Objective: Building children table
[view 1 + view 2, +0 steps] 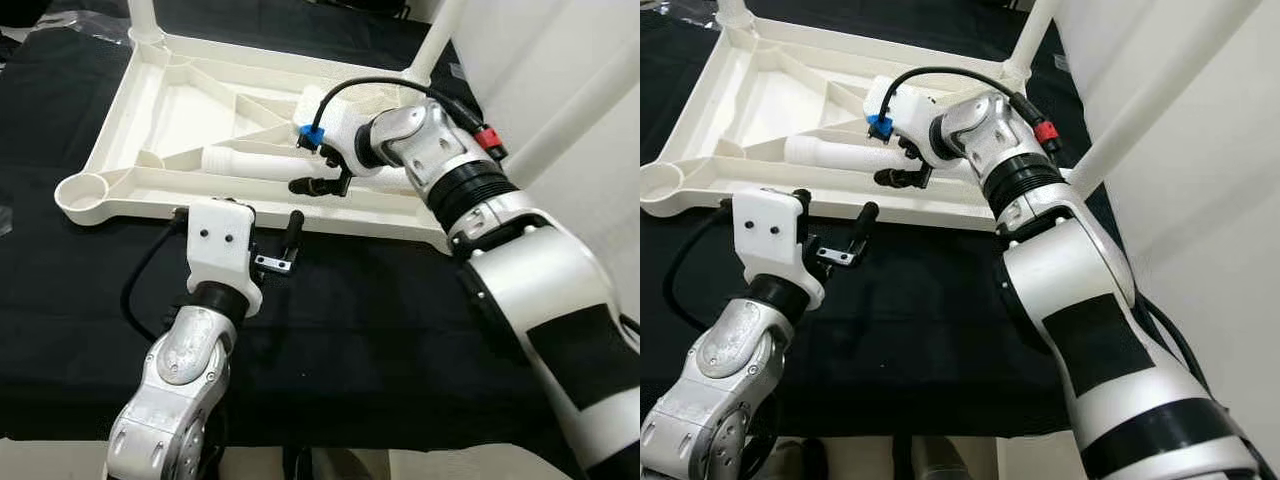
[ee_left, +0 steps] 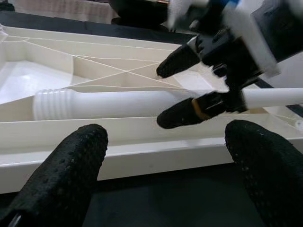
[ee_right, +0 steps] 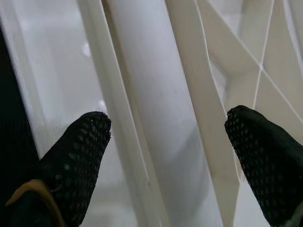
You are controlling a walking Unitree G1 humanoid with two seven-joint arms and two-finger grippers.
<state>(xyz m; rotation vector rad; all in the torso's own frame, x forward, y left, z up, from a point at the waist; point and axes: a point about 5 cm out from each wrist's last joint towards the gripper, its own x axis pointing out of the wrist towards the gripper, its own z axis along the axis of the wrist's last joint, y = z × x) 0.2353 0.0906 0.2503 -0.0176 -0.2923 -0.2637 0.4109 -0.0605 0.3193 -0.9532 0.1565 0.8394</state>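
- Loose leg (image 1: 262, 163): a white plastic tube with a ribbed, threaded end. It lies inside the upturned tabletop (image 1: 150, 110), resting across the ribs near the front wall. Its long axis runs side to side, with the threaded end toward the robot's left.
- Upturned tabletop: a white moulded tray with diagonal stiffening ribs. It lies underside up on the black cloth (image 1: 380, 320) of the counter. An open round socket (image 1: 85, 190) sits at the near left corner. Two legs already stand in the far corners (image 1: 143, 15).
- Right hand (image 1: 318, 170): reaches in from the right, directly over the loose leg. Its two black fingers are spread, one on each side of the tube, as the right wrist view shows. They are not yet pressed onto it. This hand is the nearer one to the leg.
- Left hand (image 1: 275, 240): hovers just outside the front wall of the tabletop, over the black cloth. Its fingers are spread and hold nothing. From it, the leg lies straight ahead, past the wall.
- Judgement: the next move likely turns on closing the right hand across the tube, then carrying its threaded end left toward the open socket.
- Writing: no brand, label or legible text can be made out.
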